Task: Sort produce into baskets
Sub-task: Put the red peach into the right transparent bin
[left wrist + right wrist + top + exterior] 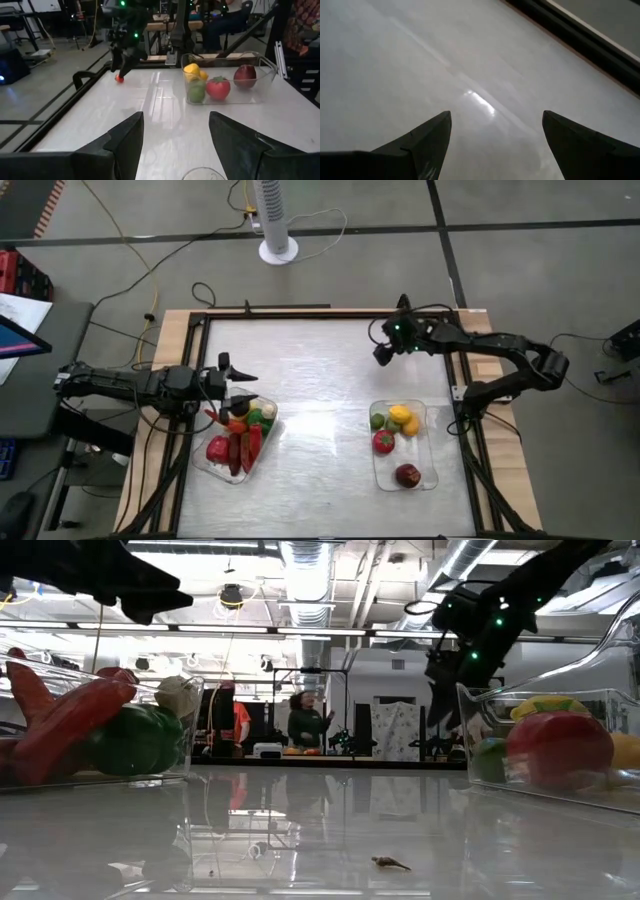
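Observation:
Two clear baskets stand on the white table. The left basket (212,467) holds red peppers, a green piece and a white one (178,695). The right basket (428,442) holds a yellow piece (401,416), a green one, a red tomato (218,88) and a dark red fruit (407,475). My left gripper (248,387) hovers open and empty over the left basket's far end. My right gripper (381,355) hangs open above the table's far right part, nothing between its fingers (427,137). A small red piece (119,78) lies on the table just under it.
Bare table stretches between the two baskets. A tiny brown scrap (390,862) lies near the front edge. A black frame rail (60,115) runs around the table. A white pillar fan (277,220) stands beyond the far edge, and people stand in the room behind.

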Tool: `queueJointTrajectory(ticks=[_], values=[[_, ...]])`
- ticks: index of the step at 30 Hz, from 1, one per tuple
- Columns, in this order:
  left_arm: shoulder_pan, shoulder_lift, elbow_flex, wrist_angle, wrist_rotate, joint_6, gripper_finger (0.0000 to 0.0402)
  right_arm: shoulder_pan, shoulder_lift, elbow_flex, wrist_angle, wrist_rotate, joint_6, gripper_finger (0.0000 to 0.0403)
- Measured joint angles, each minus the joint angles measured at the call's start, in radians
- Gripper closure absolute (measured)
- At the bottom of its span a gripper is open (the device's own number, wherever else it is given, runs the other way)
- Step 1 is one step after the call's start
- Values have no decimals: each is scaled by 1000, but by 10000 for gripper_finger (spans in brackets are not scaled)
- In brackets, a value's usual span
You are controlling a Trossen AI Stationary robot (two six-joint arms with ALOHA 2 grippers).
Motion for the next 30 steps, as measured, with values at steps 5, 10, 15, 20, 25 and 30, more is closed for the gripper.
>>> queueJointTrajectory(ticks=[5,10,15,20,25,30], values=[[1,1,0,1,-10,0,189,0,-18,-60,38,54,21,65],[0,1,0,3,-10,-8,189,3,-61,-123,109,55,35,65],[0,1,0,0,-10,-8,189,2,-112,-188,189,59,54,65],[0,1,0,-2,-10,-1,189,6,-135,-208,195,126,77,65],[0,1,0,-1,-30,-2,189,48,-124,-222,247,212,79,65],[0,1,0,7,-33,-12,189,53,-103,-221,214,246,143,65]])
